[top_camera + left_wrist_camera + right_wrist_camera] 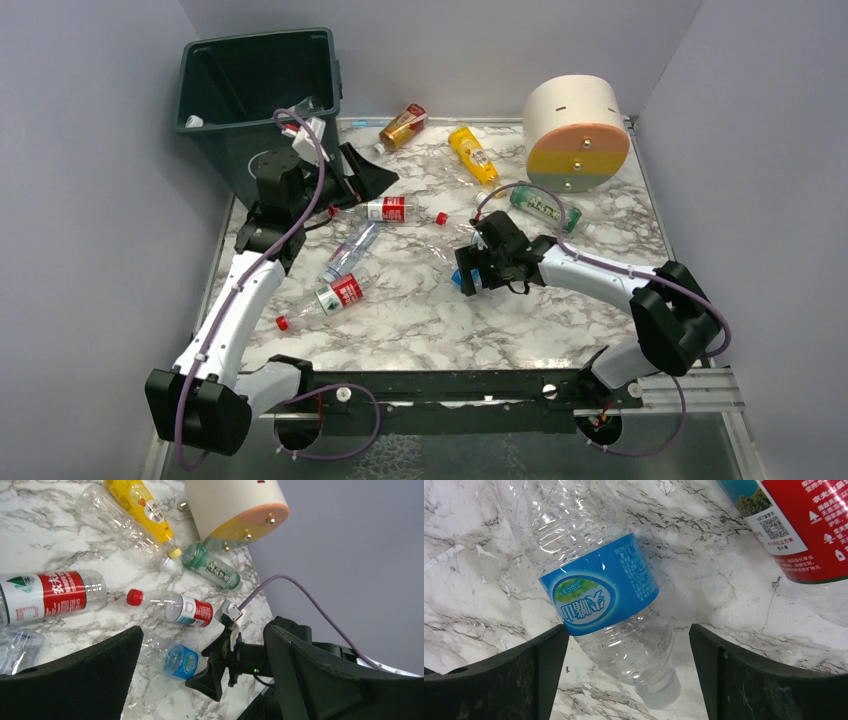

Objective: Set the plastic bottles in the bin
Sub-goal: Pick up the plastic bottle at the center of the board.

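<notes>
While the left gripper (362,172) hangs open and empty just beside the bin (225,150), right gripper (628,635), well apart from the bin, straddles the blue-label bottle (599,592), jaws open; grasp step, I judge; next: close on its body, carry to the bin

A big cream cylinder (570,105) on its side at the far right of the table (420,320), close to the right wall (760,150). Round flat face toward the near edge, in three bands: pink on top, yellow in the middle, grey below, with small metal studs. Tabletop in white marble pattern with grey veins. Plain pale lilac walls at left, back and right. Same cylinder (235,500) at the top of the left wrist view.
</notes>
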Controlling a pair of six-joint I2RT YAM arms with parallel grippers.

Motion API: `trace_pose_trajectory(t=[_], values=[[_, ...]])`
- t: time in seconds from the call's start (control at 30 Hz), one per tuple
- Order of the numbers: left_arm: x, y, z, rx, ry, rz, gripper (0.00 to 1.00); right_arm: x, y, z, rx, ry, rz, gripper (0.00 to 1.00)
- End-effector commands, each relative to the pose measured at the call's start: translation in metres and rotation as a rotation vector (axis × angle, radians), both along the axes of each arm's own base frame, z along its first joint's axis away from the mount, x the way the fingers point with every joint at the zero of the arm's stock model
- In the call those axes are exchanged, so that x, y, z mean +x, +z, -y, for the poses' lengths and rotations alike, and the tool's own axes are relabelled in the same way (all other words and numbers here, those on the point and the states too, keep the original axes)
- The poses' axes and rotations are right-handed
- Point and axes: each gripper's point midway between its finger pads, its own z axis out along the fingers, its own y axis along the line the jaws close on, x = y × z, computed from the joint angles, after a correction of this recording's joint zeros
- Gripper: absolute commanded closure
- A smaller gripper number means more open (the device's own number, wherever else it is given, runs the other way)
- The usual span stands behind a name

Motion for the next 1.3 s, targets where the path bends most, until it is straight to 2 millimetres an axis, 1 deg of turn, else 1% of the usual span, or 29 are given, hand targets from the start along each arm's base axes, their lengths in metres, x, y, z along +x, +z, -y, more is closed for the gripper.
trace_pose_trajectory(t=[0.0, 0.2, 0.23, 0.33, 0.4, 0.57, 0.8, 1.0, 1.27], values=[[-0.006, -0.011, 0.005, 0.026, 0.01, 0.004, 0.01, -0.001, -0.002, -0.008, 0.036, 0.032, -0.003, 0.11], [-0.013, -0.029, 0.015, 0.041, -0.013, -0.031, 0.01, -0.005, 0.005, -0.014, 0.078, 0.066, 0.002, 0.3], [-0.014, -0.031, 0.016, 0.043, -0.015, -0.035, 0.01, -0.005, 0.006, -0.015, 0.084, 0.07, 0.006, 0.31], [-0.018, -0.04, 0.02, 0.051, -0.024, -0.052, 0.01, -0.006, 0.013, -0.016, 0.1, 0.083, 0.018, 0.4], [-0.019, -0.045, 0.023, 0.056, -0.03, -0.063, 0.01, -0.006, 0.019, -0.016, 0.111, 0.089, 0.03, 0.44], [-0.021, -0.052, 0.03, 0.063, -0.048, -0.077, 0.01, -0.006, 0.039, -0.02, 0.156, 0.105, 0.069, 0.46], [-0.025, -0.056, 0.041, 0.059, -0.068, -0.09, 0.01, -0.004, 0.069, -0.022, 0.197, 0.112, 0.121, 0.46], [-0.028, -0.059, 0.053, 0.061, -0.082, -0.092, 0.01, 0.001, 0.092, -0.026, 0.229, 0.111, 0.166, 0.46], [-0.031, -0.068, 0.064, 0.083, -0.088, -0.105, 0.01, 0.01, 0.119, -0.032, 0.267, 0.105, 0.223, 0.46]])
